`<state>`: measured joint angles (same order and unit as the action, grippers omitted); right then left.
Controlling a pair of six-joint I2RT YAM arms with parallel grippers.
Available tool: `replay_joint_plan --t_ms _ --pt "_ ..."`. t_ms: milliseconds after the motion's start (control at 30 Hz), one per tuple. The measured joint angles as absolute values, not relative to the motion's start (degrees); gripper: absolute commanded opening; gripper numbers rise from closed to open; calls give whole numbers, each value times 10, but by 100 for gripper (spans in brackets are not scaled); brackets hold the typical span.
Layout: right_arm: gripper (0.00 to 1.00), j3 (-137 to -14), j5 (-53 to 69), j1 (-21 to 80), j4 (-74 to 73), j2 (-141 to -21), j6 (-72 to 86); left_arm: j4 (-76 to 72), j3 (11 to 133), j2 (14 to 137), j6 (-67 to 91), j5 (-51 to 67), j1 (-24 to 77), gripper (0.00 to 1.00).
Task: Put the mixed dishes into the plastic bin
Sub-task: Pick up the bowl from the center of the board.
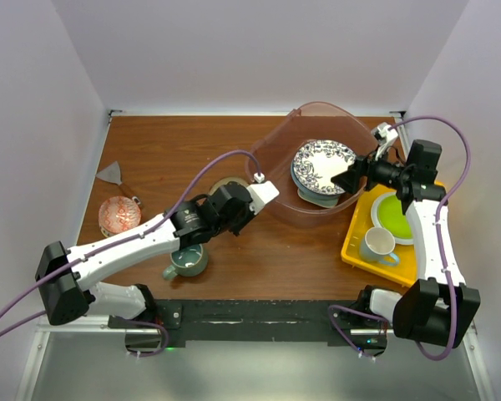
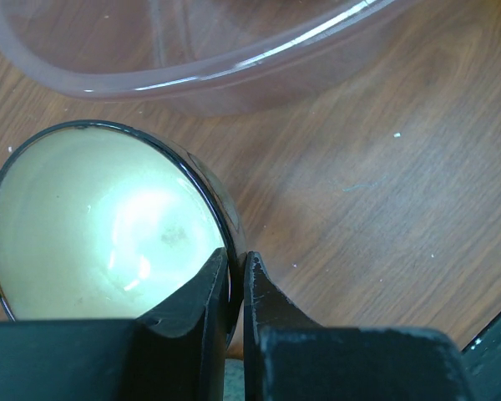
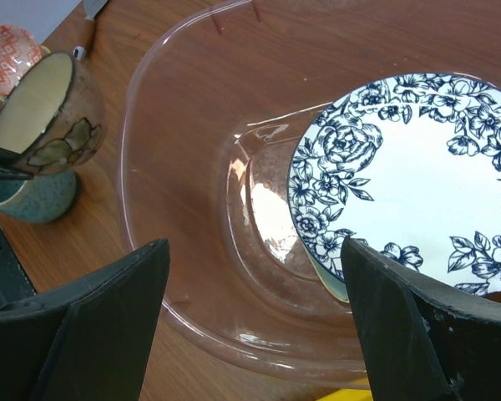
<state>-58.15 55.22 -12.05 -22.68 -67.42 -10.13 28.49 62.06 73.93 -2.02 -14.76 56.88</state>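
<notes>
Left tool (image 2: 236, 261) clenched on the rim of the yellow-teal patterned bowl (image 2: 100, 225), one finger inside, one outside. Bowl is tilted, cream inside facing back along the tool, just short of the plastic bin's (image 1: 277, 146) left wall. Left arm runs diagonally from its base at the near-left corner across the table (image 1: 175, 142), wrist raised and aimed at the bin.

Right tool (image 3: 255, 245) released, fingers spread wide, nothing between them, hovering over the bin's right side. Right arm comes up along the right edge above the yellow tray (image 1: 356, 242), wrist bent left.

Blue-patterned plate (image 1: 323, 164) is in the bin, lying tilted on a mint dish (image 1: 311, 197) under it.

On the table outside the bin: grey-teal mug (image 1: 186, 261) beside the left arm, red bowl (image 1: 119, 215) at far left. Lime-green plate (image 1: 394, 217) and white mug (image 1: 377, 244) sit in the tray.
</notes>
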Motion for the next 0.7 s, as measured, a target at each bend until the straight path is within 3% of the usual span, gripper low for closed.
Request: replay_joint_plan --t_ms 333,700 --pt "89 -583 570 -102 -236 -684 -122 241 564 739 -94 -84 576 0" --pt "91 -728 496 97 -360 -788 -207 206 502 723 -255 -43 606 0"
